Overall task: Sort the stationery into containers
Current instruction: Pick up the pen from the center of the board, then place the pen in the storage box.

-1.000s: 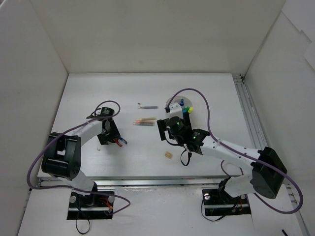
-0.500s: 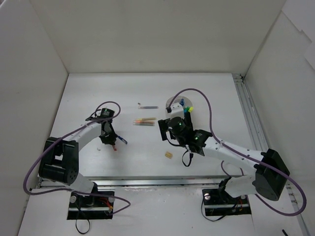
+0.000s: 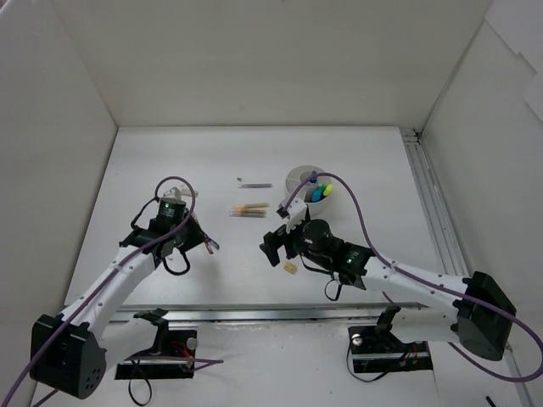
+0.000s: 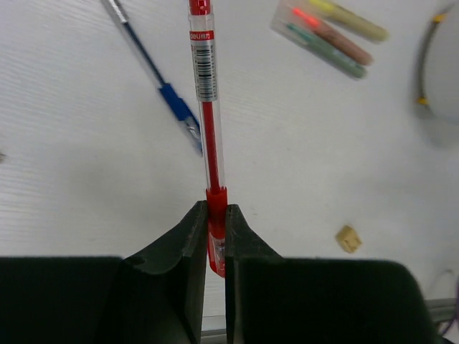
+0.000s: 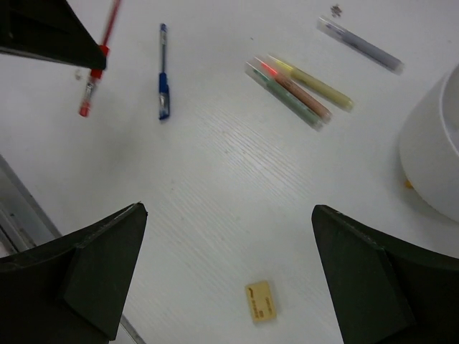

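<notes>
Clamping hard on the red pen (image 4: pixel 208 136), the left gripper (image 4: pixel 215 215) has its jaws pinched together on the barrel right at the red end cap. The rest of the pen sticks out ahead of the fingers like a pointer. From the right wrist view it looks to hang clear of the table (image 3: pixel 237 275), though I can't swear to that.

Just beside it the blue pen (image 4: pixel 161 93) lies flat on the surface. Further off the pastel markers (image 4: pixel 330 32) lie in a bundle, side by side and touching. A small beige eraser (image 5: pixel 259 301) sits alone below the right gripper (image 5: pixel 228 209), whose jaws stand wide apart with nothing between them. The round white organizer (image 3: pixel 297 176) waits over on the right, with highlighters (image 3: pixel 321 192) already standing in it.

Now, the feel of this pen: I'd call it light, stiff and smooth, so a bit slippery. Held at one end, that long barrel could pivot or slide in the jaws on a quick swing. A hold nearer the middle would carry steadier, but the end grip should suit dropping it tip-first into a compartment. The markers look thin and likely to roll, so take them across the middle. The eraser looks grippy, so pinch its short sides.
</notes>
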Controlling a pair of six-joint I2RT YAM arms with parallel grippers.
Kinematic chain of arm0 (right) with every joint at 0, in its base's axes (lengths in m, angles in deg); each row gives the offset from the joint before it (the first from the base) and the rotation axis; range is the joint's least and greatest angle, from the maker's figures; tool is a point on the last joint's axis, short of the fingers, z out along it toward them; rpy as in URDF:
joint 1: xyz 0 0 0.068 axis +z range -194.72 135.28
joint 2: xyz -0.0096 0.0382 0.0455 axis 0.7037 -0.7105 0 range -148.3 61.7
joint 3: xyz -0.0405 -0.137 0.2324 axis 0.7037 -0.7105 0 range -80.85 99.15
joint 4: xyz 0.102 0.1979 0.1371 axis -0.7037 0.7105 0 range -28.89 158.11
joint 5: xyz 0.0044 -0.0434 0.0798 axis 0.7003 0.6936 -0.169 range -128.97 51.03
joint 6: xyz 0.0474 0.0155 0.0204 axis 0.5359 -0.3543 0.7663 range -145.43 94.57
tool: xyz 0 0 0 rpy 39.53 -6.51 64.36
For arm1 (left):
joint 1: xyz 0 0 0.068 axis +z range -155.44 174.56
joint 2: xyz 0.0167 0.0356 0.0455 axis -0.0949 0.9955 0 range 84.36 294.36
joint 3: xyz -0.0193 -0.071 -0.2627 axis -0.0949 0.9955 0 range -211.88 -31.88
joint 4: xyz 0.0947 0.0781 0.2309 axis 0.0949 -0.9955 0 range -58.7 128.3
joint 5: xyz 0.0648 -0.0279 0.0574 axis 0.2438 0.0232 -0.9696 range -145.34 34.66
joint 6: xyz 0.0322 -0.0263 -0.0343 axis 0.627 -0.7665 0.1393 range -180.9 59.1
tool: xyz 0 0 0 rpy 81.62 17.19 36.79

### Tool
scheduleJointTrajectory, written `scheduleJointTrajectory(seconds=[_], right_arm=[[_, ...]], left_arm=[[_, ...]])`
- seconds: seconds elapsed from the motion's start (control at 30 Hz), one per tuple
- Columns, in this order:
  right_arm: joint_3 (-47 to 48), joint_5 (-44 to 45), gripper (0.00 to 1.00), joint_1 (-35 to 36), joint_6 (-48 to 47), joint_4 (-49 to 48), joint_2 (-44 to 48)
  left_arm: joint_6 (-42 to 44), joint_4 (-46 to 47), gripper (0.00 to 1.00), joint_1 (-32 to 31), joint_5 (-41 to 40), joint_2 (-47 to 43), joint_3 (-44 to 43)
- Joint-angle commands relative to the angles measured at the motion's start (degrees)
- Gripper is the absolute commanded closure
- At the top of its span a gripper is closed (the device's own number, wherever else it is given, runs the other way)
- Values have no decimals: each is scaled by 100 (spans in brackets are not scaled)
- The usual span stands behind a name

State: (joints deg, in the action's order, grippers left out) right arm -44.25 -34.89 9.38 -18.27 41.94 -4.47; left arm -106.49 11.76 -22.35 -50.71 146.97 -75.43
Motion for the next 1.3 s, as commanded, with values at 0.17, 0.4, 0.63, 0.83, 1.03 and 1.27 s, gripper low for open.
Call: scheduleJointTrajectory(seconds=[0.17, 0.4, 0.63, 0.83, 1.03, 1.27], right_arm=[[839, -918, 5, 337, 355, -1677, -1264], [1024, -662, 10, 583, 638, -2318, -1706], [1139, -460, 26, 706, 620, -2441, -1864], [1200, -425, 52, 707, 664, -2450, -1987], [1218, -425, 64, 715, 647, -2450, -2005], [1183, -425, 94, 715, 541, -2485, -2005]], left_arm=[[-2235, 1248, 100, -1067, -400, -960, 119], [-3122, 1310, 100, -1649, -1262, -1225, 285], [-3431, 1433, 100, -1886, -1306, -1278, 444], [-3536, 1529, 100, -2010, -1499, -1453, 514], [-3519, 1608, 100, -2062, -1473, -1436, 514], [-3352, 1626, 100, -2062, -1394, -1251, 391]])
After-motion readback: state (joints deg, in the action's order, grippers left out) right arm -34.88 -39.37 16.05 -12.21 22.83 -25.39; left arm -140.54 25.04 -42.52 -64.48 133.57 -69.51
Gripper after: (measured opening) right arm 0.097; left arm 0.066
